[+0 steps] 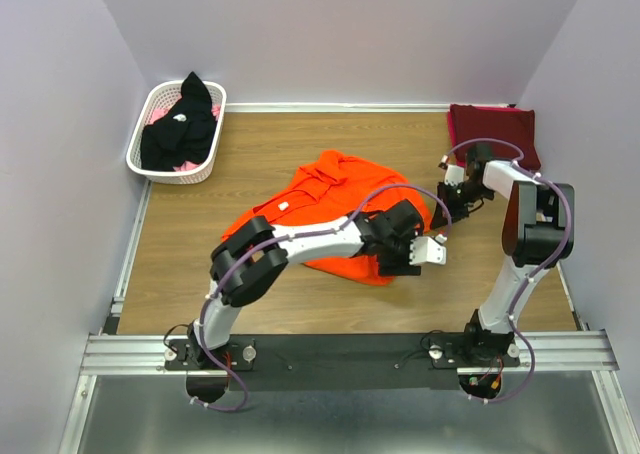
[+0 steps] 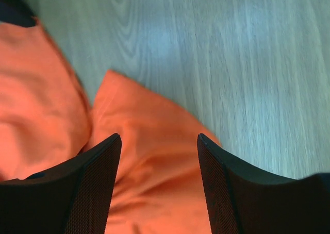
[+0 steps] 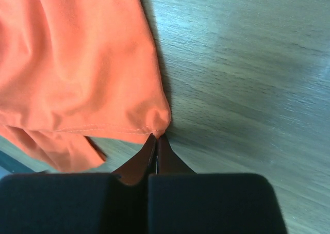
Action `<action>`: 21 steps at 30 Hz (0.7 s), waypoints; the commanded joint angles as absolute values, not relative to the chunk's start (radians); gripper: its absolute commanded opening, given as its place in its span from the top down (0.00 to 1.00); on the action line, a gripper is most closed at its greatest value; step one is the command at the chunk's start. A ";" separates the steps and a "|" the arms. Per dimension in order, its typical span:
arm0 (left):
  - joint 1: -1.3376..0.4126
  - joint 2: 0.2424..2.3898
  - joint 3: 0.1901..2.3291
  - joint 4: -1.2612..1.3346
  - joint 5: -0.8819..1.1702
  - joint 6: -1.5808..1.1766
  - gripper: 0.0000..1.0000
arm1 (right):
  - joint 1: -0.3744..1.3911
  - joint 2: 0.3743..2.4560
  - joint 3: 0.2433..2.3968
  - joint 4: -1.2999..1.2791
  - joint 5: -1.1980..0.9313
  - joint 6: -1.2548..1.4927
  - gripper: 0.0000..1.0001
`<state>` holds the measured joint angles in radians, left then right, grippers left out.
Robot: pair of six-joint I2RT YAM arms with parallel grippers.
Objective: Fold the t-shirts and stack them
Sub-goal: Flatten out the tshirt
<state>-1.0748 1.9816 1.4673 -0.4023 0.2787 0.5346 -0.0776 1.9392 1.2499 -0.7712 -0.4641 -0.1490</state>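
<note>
Wood-grain table [image 1: 250,154] fills my overhead view, boxed in by pale lilac walls [image 1: 330,34]. On it the orange shirt [image 1: 325,189] is the biggest thing I see, lying crumpled near the middle. At the far left corner sits the basket [image 1: 140,149] with the black shirt [image 1: 185,124] heaped in it, draping over the back rim. The maroon shirt [image 1: 495,129] lies folded flat at the far right corner, well apart from the orange one.

My left arm reaches across the orange shirt. The left gripper [image 2: 157,141] hovers over its near right edge, jaws spread wide and nothing between them but cloth and bare wood below. The right gripper [image 3: 156,138] is at the shirt's right side, fingers pressed together – their tips meet right at a stitched hem corner and look to be pinching it.
</note>
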 commanded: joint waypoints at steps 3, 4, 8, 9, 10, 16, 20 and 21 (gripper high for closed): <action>-1.088 2.095 1.552 -0.359 0.178 0.469 0.31 | -0.067 1.898 1.224 -0.707 -0.377 -0.156 0.99; -1.088 2.114 1.555 -0.359 0.175 0.468 0.31 | -0.067 1.891 1.230 -0.712 -0.377 -0.153 0.99; -1.086 2.155 1.574 -0.390 0.208 0.472 0.42 | -0.067 1.875 1.258 -0.727 -0.380 -0.150 0.99; -1.088 2.166 1.588 -0.402 0.227 0.472 0.49 | -0.067 1.873 1.265 -0.729 -0.377 -0.149 0.99; -1.088 2.172 1.594 -0.425 0.280 0.476 0.58 | -0.067 1.873 1.284 -0.730 -0.373 -0.149 0.99; -1.176 2.149 1.667 -0.498 0.526 0.515 0.98 | -0.078 1.914 1.379 -0.736 -0.322 -0.161 0.99; -1.264 2.073 1.765 -0.511 0.649 0.511 1.00 | -0.101 1.959 1.468 -0.749 -0.287 -0.172 0.99; -1.273 2.060 1.799 -0.509 0.670 0.505 1.00 | -0.106 1.973 1.501 -0.750 -0.282 -0.176 0.99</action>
<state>-1.2068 2.1536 1.7054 -0.4961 0.4786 0.5007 -0.0822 1.9312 1.4242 -0.7483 -0.3401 -0.1570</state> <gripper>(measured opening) 0.005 0.011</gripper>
